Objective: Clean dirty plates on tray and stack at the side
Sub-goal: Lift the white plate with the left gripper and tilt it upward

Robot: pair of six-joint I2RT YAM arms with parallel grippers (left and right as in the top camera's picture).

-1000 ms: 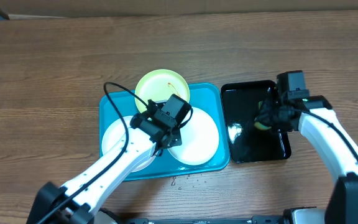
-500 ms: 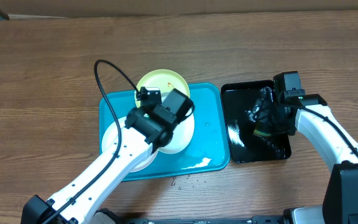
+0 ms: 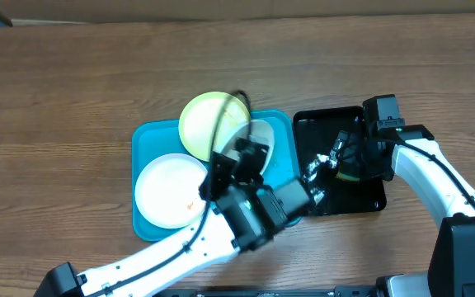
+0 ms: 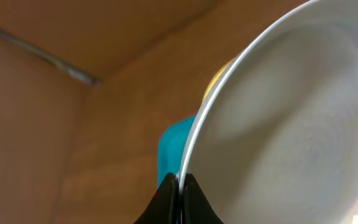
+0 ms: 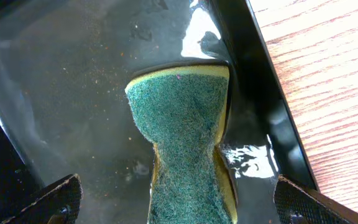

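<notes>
My left gripper (image 3: pixel 250 153) is shut on the rim of a white plate (image 3: pixel 260 134) and holds it lifted and tilted on edge over the right half of the turquoise tray (image 3: pixel 143 140). In the left wrist view the fingertips (image 4: pixel 188 186) pinch that plate's (image 4: pixel 291 124) thin rim. A pale yellow-green plate (image 3: pixel 207 124) lies at the tray's far edge. Another white plate (image 3: pixel 168 190), with an orange smear, lies at the tray's left front. My right gripper (image 5: pixel 179 200) stands open above a green-and-yellow sponge (image 5: pixel 188 137), its fingers well apart from it on either side.
A glossy black tray (image 3: pixel 378 198) holding water stands right of the turquoise tray, with the sponge (image 3: pixel 350 175) and my right gripper (image 3: pixel 345 161) in it. Small crumbs lie on the wooden table (image 3: pixel 72 91) in front of the turquoise tray. A cardboard wall runs along the back.
My left arm has lifted the right-hand white plate off the tray and tipped it on edge. My right gripper has opened and let go of the sponge in the black tray.
</notes>
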